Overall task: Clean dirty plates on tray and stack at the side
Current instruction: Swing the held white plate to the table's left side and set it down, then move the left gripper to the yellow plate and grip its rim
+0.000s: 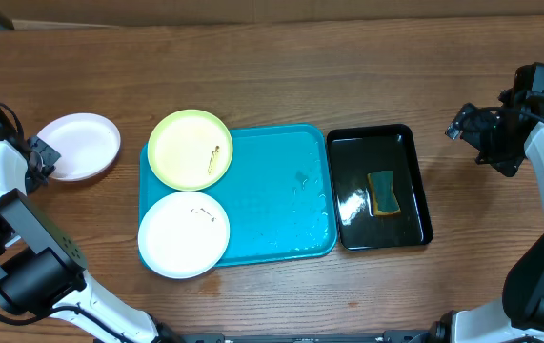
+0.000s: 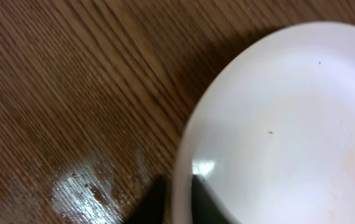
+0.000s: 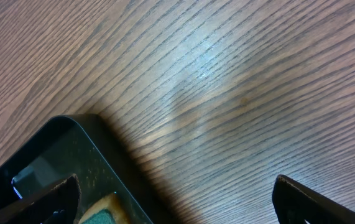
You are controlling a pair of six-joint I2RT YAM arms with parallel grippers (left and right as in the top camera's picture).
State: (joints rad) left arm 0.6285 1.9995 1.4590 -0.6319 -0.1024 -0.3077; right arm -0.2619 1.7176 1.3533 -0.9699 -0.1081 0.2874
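White plate [image 2: 276, 124] likely rigid, light, slick; pinch at thin rim. Left gripper [image 2: 178, 202] straddles rim, grip unclear. Right gripper [image 3: 176, 196] apart, empty.

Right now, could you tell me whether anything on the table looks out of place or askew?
Yes: the yellow-green plate and the white plate beside it both overhang the rim of the turquoise tray, rather than sitting fully inside it. Both carry small dark smudges.
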